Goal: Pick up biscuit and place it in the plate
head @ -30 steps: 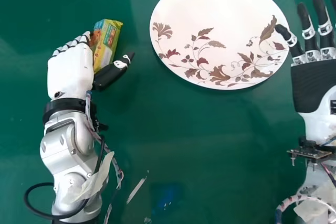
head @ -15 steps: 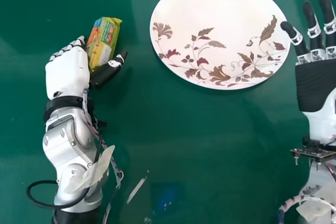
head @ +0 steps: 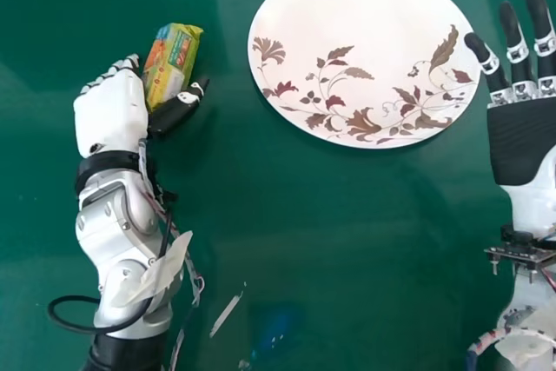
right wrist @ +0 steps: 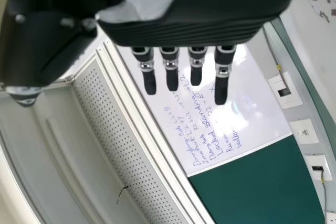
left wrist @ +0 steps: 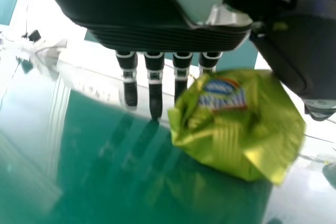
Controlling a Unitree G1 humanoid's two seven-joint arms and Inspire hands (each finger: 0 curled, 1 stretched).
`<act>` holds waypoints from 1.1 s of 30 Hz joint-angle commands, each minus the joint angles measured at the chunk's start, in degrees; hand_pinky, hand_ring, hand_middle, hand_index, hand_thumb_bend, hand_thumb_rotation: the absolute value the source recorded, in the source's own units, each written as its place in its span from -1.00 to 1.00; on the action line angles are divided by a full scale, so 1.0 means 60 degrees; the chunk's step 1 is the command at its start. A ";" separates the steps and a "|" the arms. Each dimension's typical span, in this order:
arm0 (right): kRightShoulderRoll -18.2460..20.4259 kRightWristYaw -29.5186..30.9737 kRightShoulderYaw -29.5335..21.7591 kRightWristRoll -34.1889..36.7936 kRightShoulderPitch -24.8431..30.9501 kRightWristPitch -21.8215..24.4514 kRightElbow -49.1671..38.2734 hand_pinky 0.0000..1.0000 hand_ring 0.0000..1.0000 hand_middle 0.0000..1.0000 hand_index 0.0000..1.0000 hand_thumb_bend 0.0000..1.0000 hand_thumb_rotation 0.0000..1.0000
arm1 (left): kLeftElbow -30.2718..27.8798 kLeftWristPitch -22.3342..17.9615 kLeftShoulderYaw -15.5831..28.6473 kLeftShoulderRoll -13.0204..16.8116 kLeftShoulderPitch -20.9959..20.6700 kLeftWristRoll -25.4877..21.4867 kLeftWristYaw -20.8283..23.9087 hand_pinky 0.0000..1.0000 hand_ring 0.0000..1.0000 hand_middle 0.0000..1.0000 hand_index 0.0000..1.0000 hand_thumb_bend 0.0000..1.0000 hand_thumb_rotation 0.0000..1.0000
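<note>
Head view, left arm: silver and white, reaching up from the bottom edge, with a black cable (head: 65,326) looped out on its left side and a pale piece of tape (head: 163,274) stuck across it.
Left hand (head: 111,115): at the left of the green table (head: 287,223), white back toward the camera, thumb out to the right.
Left fingers: straight and open in the left wrist view, not curled round anything.
Biscuit packet (head: 171,62): yellow-green with an orange and red print, slanting just beside the left fingers; the thumb overlaps its near end in the head view. Whether it rests on the table cannot be told.
Packet's place: well apart from the plate (head: 356,23), off to its left.
White strip (head: 226,314): a thin, slanted scrap on the near part of the table, right of the left arm.
Plate: white and oval in the head view, right of the packet, brown and dark red leaves trailing along its near and right parts.
Right hand (head: 526,141): right of the plate, dark palm area showing, fingers straight, spread and holding nothing.
Right wrist view: beyond the right fingers, a whiteboard (right wrist: 210,129) with blue handwriting, beside a perforated panel (right wrist: 113,135).
</note>
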 commanded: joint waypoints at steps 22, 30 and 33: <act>0.1162 -0.1073 -0.0212 0.0523 -0.0267 -0.0539 -0.0424 1.00 1.00 1.00 0.83 1.00 -0.30 | 0.0148 -0.0102 0.0018 0.0152 0.0488 -0.0087 -0.1603 -0.76 -0.70 -0.22 -0.02 0.03 -1.00; 0.1163 -0.0966 -0.0214 0.0593 -0.0248 -0.0540 -0.0386 1.00 1.00 1.00 0.79 1.00 -0.28 | -0.0065 -0.0146 0.0056 0.0078 0.0525 -0.0209 -0.1666 -0.77 -0.69 -0.22 -0.02 0.03 -1.00; 0.1171 -0.1023 -0.0211 0.0482 -0.0237 -0.0587 -0.0393 0.84 1.00 0.98 0.75 1.00 -0.25 | -0.0255 -0.0312 0.0023 0.0110 0.0631 -0.0395 -0.1257 -0.76 -0.68 -0.22 -0.02 0.03 -1.00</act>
